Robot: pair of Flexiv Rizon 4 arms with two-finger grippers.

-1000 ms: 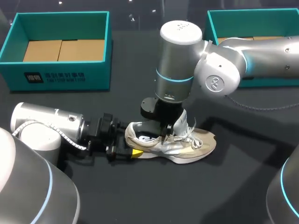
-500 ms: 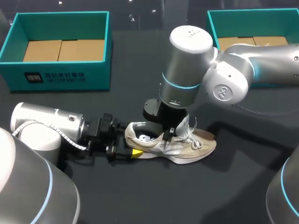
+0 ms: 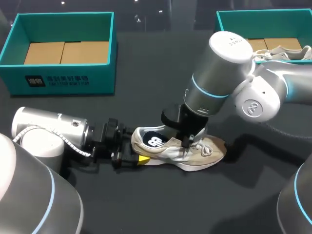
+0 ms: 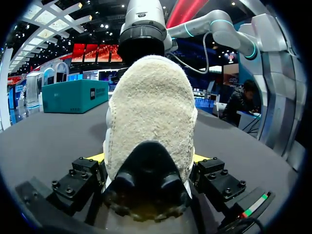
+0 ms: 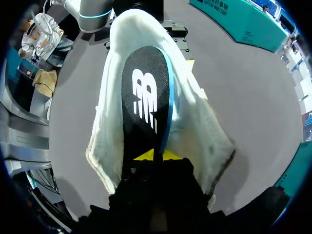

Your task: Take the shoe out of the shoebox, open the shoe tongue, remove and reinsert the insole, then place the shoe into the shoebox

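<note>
Our right tool, pinching the dark insole, has leaned right, so we think the insole is shifting, while our left tool squeezes the shoe.

shoe partly behind right arm, second shoe cropped

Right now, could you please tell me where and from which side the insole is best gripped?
Probably the exposed edge of the insole near the tongue, from above through the open collar of the shoe: the insole lies uncovered there, and the left gripper clamps the heel.
</note>
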